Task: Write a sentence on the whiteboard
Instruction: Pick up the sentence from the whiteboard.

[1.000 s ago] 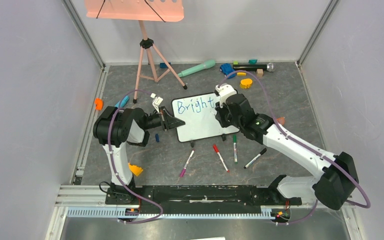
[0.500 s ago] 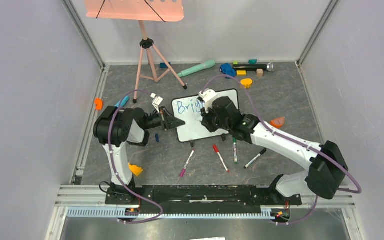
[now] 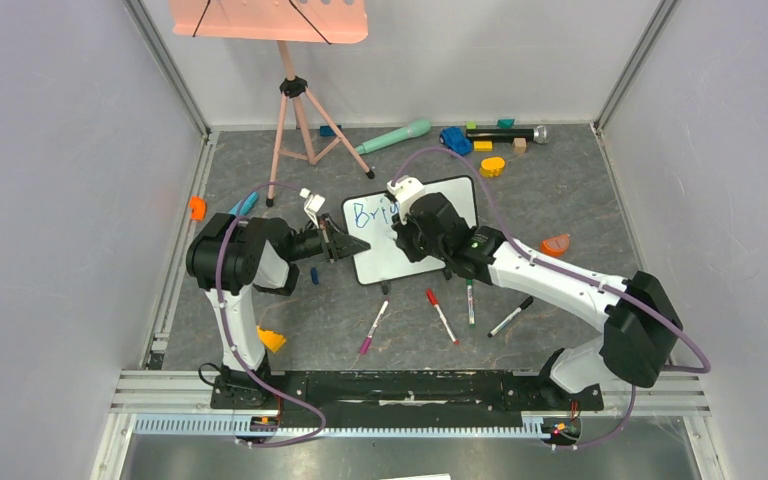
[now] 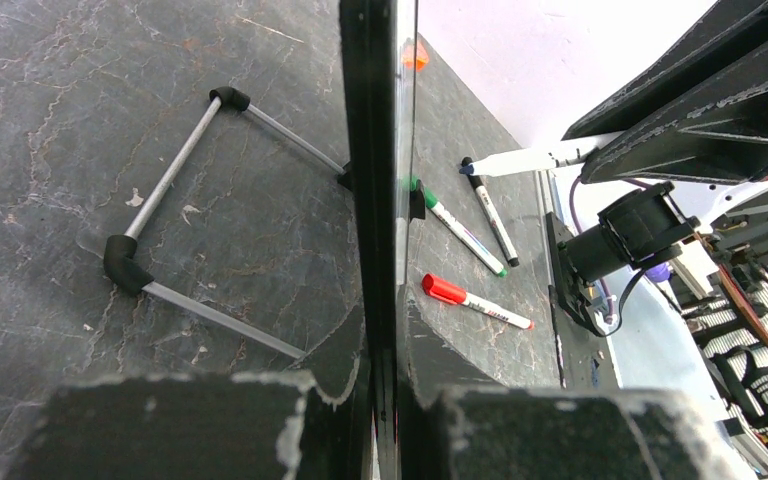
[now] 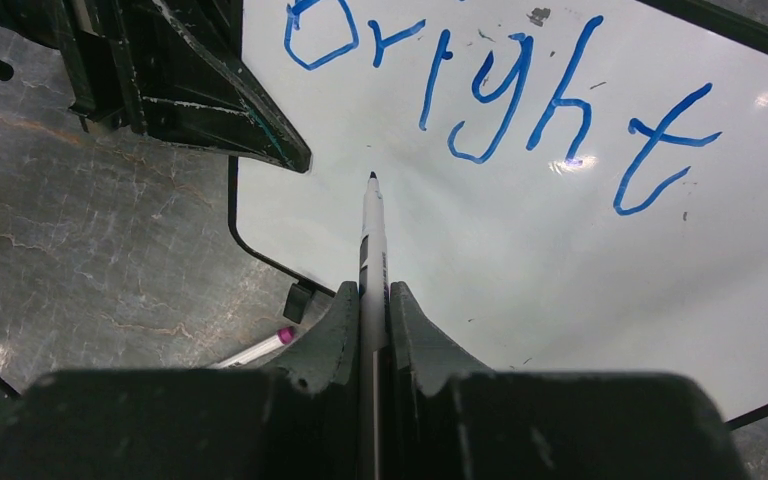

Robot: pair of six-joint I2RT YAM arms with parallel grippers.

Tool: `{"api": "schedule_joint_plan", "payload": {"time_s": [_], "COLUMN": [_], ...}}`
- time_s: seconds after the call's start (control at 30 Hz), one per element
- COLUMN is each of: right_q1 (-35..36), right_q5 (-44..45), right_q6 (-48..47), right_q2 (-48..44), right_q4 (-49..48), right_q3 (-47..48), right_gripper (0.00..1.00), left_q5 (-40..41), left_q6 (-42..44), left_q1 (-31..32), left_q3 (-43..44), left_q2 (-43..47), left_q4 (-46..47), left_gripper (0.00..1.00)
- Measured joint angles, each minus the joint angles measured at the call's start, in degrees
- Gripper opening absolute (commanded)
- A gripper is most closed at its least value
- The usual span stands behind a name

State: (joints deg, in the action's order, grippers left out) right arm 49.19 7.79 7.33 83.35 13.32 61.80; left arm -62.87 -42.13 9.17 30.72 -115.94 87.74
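Observation:
The whiteboard (image 3: 450,200) stands tilted on the floor mat. My left gripper (image 3: 358,246) is shut on its left edge; in the left wrist view the board (image 4: 372,150) is edge-on between the fingers of that gripper (image 4: 385,340). My right gripper (image 3: 400,235) is shut on a white marker (image 5: 371,240), its dark tip over the board's lower left, under the word; whether it touches I cannot tell. The sentence reads "Bright" in blue (image 5: 500,90). In the top view my right arm hides all but "Bri" (image 3: 368,212).
Purple (image 3: 373,328), red (image 3: 441,316), green (image 3: 469,297) and black (image 3: 511,316) markers lie in front of the board. A pink music stand tripod (image 3: 295,110) is behind it to the left. Toys lie along the back wall (image 3: 480,138). A yellow piece (image 3: 272,340) lies near my left base.
My right gripper has carried the marker leftward from the end of "Bright" to the board's lower left, and its arm now covers more of the word. The left gripper has not moved.

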Motion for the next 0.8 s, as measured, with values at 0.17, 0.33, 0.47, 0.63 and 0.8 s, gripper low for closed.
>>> {"api": "schedule_joint_plan", "payload": {"time_s": [0.17,0.33,0.47,0.63,0.8], "right_q1": [0.22,0.22,0.22,0.22,0.22], "right_q5": [0.94,1.14,1.14,1.11,1.11], "right_q6": [0.55,0.61,0.61,0.59,0.57], "right_q2": [0.11,0.11,0.61,1.95,3.28], "right_q4": [-0.5,-0.85,-0.87,-0.85,-0.85], "right_q3": [0.0,0.0,0.02,0.07,1.2], "right_gripper": [0.0,0.0,0.0,0.0,0.0], "left_q5": [0.09,0.09,0.07,0.07,0.04], "left_q6": [0.0,0.02,0.02,0.02,0.02], "left_q1": [0.02,0.02,0.02,0.02,0.02], "left_q3": [-0.04,-0.04,-0.04,-0.04,-0.04], "left_q2": [0.0,0.0,0.0,0.0,0.0], "left_q4": [0.04,0.04,0.04,0.04,0.04], "left_gripper": [0.03,0.03,0.03,0.03,0.03]}}
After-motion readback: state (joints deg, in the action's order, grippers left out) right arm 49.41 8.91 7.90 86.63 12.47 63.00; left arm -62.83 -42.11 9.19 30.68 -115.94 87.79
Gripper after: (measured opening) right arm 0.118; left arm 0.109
